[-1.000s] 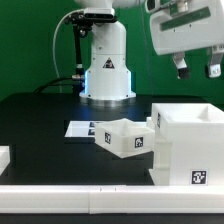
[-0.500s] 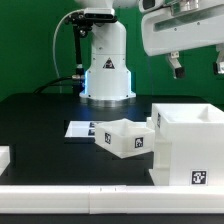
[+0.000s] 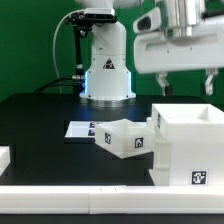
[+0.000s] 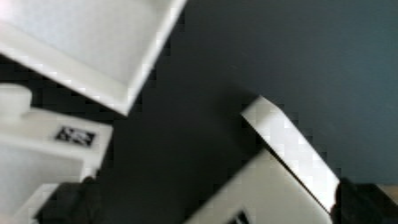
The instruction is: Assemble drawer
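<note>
From my station, the drawer's big cube-shaped shell [image 3: 186,146] stands upright on the black table [image 3: 40,120], at the exterior view's right, open side up, with a square tag low on its front face. A smaller tray [image 3: 123,139] sits just beside it toward the exterior view's left. The tray is skewed on the table with tags on two faces, and its near corner meets the shell's edge, though I can't tell whether they actually touch. Behind the tray lies the marker board [image 3: 79,129], flat on the table. A white part [image 3: 5,158] pokes in at the exterior view's left edge, too cropped for me to identify. A long white border bar [image 3: 90,196] runs along the front of the table, and the robot base [image 3: 106,62] stands at the back against the green backdrop.

The gripper [image 3: 188,86] hangs in the air behind the shell, well clear of its rim. Its dark-tipped fingers [image 3: 166,87] are spread wide with nothing between them.

The wrist view is blurred. I make out both finger tips [image 4: 71,205] at the frame's corners, a white wall edge [image 4: 294,150] between them over the dark table, and a tag [image 4: 75,135] on a white piece that I can't name with confidence
</note>
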Action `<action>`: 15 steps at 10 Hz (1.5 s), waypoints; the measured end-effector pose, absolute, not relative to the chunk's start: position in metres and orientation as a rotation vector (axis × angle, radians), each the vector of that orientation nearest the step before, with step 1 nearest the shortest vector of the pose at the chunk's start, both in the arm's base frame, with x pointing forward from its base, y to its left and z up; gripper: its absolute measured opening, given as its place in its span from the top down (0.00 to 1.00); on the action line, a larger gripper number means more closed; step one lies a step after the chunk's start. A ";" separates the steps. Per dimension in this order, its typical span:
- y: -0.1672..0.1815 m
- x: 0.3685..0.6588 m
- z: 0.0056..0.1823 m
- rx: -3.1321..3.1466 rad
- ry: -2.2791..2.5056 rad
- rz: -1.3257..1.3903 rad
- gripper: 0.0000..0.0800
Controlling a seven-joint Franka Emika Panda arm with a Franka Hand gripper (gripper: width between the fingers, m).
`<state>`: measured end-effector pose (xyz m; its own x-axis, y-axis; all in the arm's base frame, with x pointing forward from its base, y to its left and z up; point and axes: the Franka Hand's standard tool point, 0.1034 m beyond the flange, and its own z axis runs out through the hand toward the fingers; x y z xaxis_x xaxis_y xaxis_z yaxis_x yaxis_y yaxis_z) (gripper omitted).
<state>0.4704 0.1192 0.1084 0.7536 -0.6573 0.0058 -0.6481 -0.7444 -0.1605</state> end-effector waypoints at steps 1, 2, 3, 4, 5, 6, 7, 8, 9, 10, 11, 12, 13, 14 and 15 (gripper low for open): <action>0.117 0.468 0.087 -2.832 1.048 -0.121 0.19; 0.119 0.465 0.070 -2.843 1.086 -0.112 0.19; 0.130 0.466 0.060 -2.846 1.111 -0.098 0.19; 0.140 0.476 0.066 -2.860 1.077 -0.088 0.19; 0.140 0.479 0.068 -2.856 1.075 -0.101 0.19; 0.140 0.478 0.067 -2.858 1.076 -0.097 0.19; 0.140 0.478 0.066 -2.858 1.076 -0.096 0.19; 0.141 0.473 0.063 -2.809 1.175 -0.106 0.19; 0.141 0.462 0.054 -2.775 1.239 -0.123 0.19; 0.139 0.457 0.044 -2.761 1.273 -0.154 0.19; 0.137 0.454 0.034 -2.770 1.275 -0.183 0.19; 0.138 0.450 0.023 -2.783 1.274 -0.193 0.19; 0.145 0.445 0.018 -2.785 1.284 -0.180 0.19; 0.150 0.444 0.018 -2.789 1.278 -0.169 0.19; 0.149 0.444 0.017 -2.792 1.272 -0.171 0.19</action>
